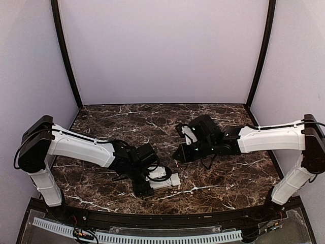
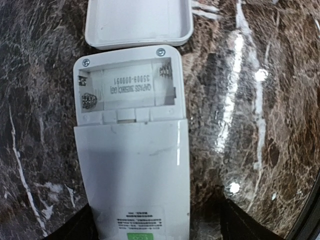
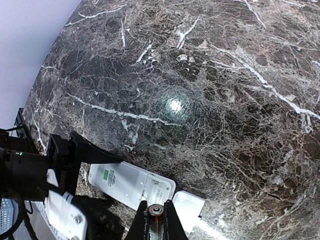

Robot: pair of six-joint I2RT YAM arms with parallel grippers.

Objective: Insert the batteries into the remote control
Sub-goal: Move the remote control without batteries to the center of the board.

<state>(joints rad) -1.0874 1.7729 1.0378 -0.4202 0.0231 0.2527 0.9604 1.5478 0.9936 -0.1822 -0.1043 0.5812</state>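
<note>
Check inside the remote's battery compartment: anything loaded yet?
Battery compartment in the remote control is empty: bare spring contacts and a printed label. Nothing there is covered; the right jaws hold one battery.

You have the remote control (image 1: 163, 183) lying face down on the table (image 1: 228, 173), near the front edge and left of centre. One end sits between the fingers of the left gripper (image 3: 97, 180). The other end, where the battery compartment (image 2: 125, 85) is uncovered, points off to the right. The cover plate (image 2: 139, 22) lies on the table just beyond that open end, edge to edge with it. The right gripper (image 1: 179, 155) hangs behind and right of the remote control, apart from it, with a battery (image 3: 155, 210) clamped between its fingers
</note>
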